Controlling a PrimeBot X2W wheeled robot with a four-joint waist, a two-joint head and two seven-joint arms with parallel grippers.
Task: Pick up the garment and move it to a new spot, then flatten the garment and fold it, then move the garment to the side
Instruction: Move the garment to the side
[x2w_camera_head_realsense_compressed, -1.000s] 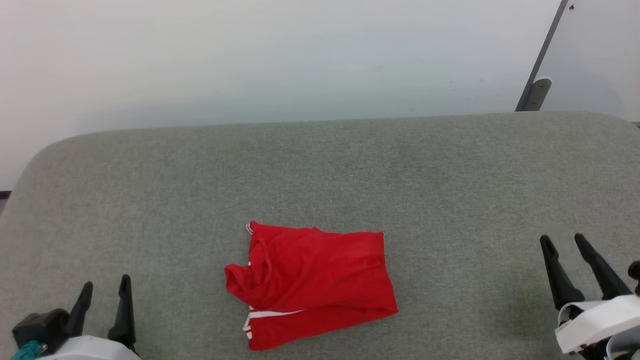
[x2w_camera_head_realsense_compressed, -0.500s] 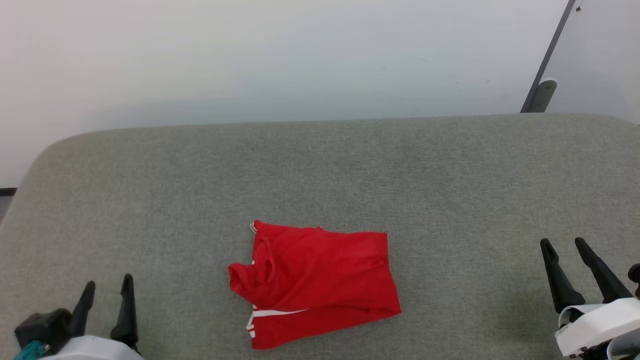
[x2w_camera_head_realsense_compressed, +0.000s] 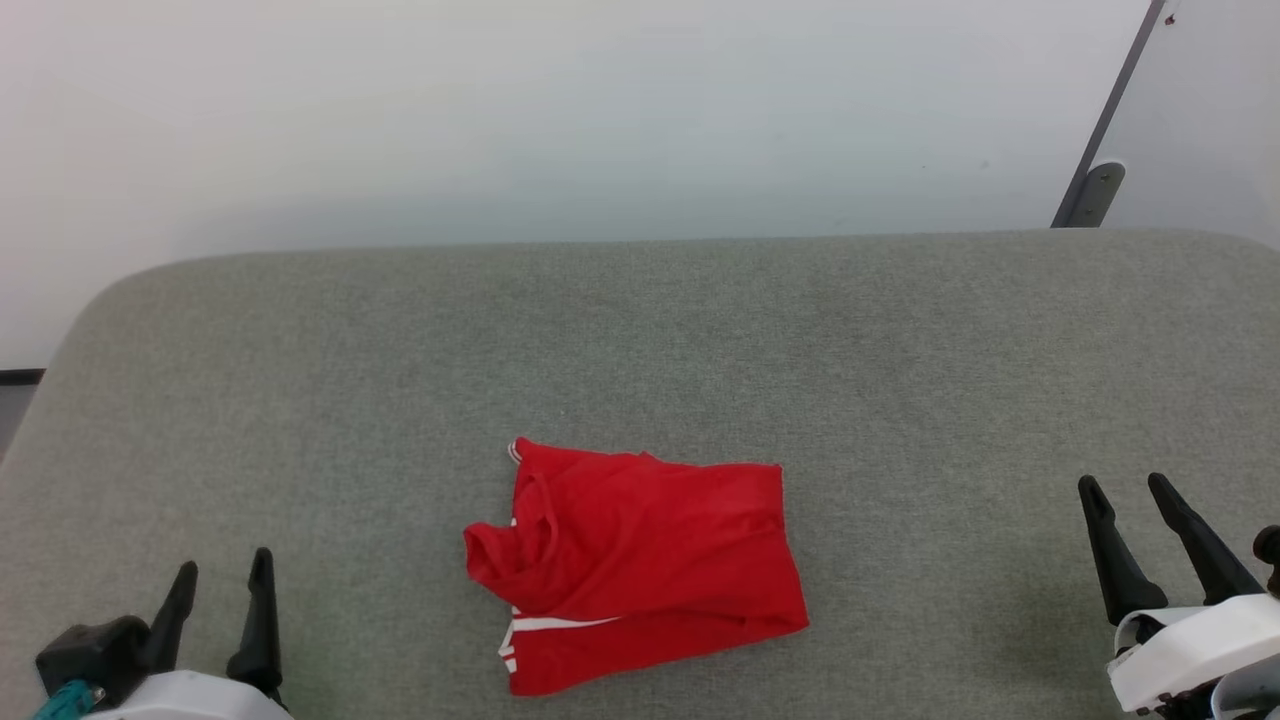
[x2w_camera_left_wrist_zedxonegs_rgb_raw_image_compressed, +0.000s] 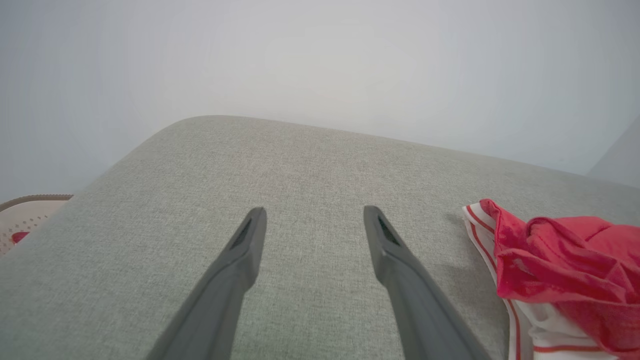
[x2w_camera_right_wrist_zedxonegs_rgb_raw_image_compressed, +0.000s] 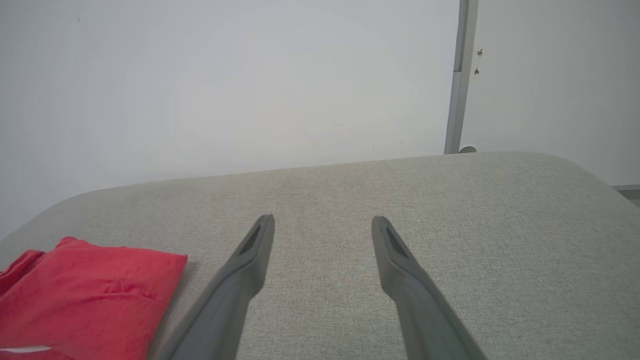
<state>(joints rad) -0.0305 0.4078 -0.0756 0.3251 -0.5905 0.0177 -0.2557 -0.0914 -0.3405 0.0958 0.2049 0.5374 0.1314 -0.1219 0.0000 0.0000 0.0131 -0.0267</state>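
The garment (x2w_camera_head_realsense_compressed: 640, 565), a red shirt with white striped trim, lies folded into a rough rectangle near the front middle of the grey padded table (x2w_camera_head_realsense_compressed: 700, 340). In the left wrist view the garment (x2w_camera_left_wrist_zedxonegs_rgb_raw_image_compressed: 565, 265) sits at the right, its white sleeve and striped edge showing. The right wrist view has the garment (x2w_camera_right_wrist_zedxonegs_rgb_raw_image_compressed: 85, 300) at the lower left. My left gripper (x2w_camera_head_realsense_compressed: 222, 568) is open at the lower left, well clear of the cloth. At the lower right my right gripper (x2w_camera_head_realsense_compressed: 1125, 483) also stands open, with bare table between its fingers (x2w_camera_right_wrist_zedxonegs_rgb_raw_image_compressed: 250, 260).
A pale wall rises behind the table's far edge. A grey metal post (x2w_camera_head_realsense_compressed: 1100, 140) leans at the upper right. Off the table's left edge, a pale perforated basket (x2w_camera_left_wrist_zedxonegs_rgb_raw_image_compressed: 25, 215) shows in the left wrist view.
The whole head picture has slid slightly right, so the camera turned a little. The garment and both grippers keep their places on the table.
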